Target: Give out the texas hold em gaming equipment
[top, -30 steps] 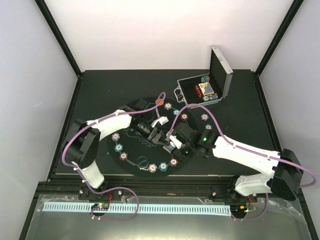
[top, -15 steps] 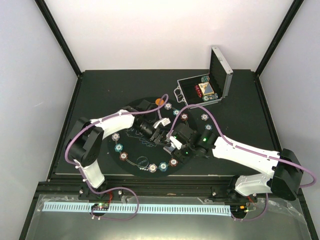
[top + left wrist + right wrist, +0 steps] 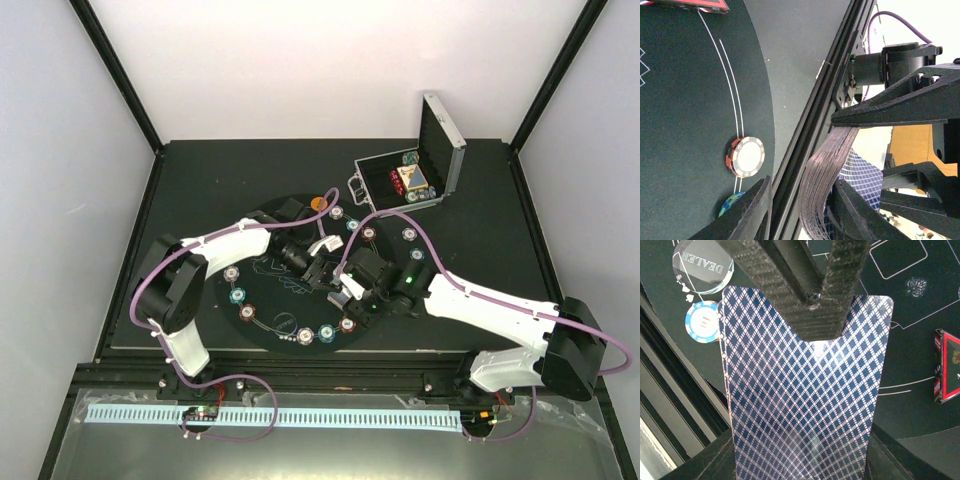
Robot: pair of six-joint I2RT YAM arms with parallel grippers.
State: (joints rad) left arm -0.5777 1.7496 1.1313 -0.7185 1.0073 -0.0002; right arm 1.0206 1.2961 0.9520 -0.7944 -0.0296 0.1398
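My right gripper [image 3: 800, 456] is shut on a deck of blue-diamond-backed playing cards [image 3: 805, 390], pinching its long edges so that it bows. The two grippers meet over the middle of the round black mat [image 3: 262, 292]. My left gripper [image 3: 801, 192] straddles the deck's far end [image 3: 822, 180]. The bent stack leans on one finger [image 3: 860, 210], and a gap shows before the other finger [image 3: 747, 215]. Chip stacks ring the mat, among them a white one on red [image 3: 746, 156], a teal one [image 3: 732, 202] and a blue-white one [image 3: 701, 322]. A clear dealer disc [image 3: 702, 265] lies nearby.
The open silver case [image 3: 410, 180] stands at the back right with more chips and cards inside. An orange disc [image 3: 318, 202] lies at the mat's far rim. A red-edged marker [image 3: 946, 367] rests on the mat. The table's black front rail [image 3: 805, 145] runs close to the mat.
The left jaws have narrowed around the far end of the deck. The left arm has edged toward the right gripper. The right arm and its grip look unchanged.
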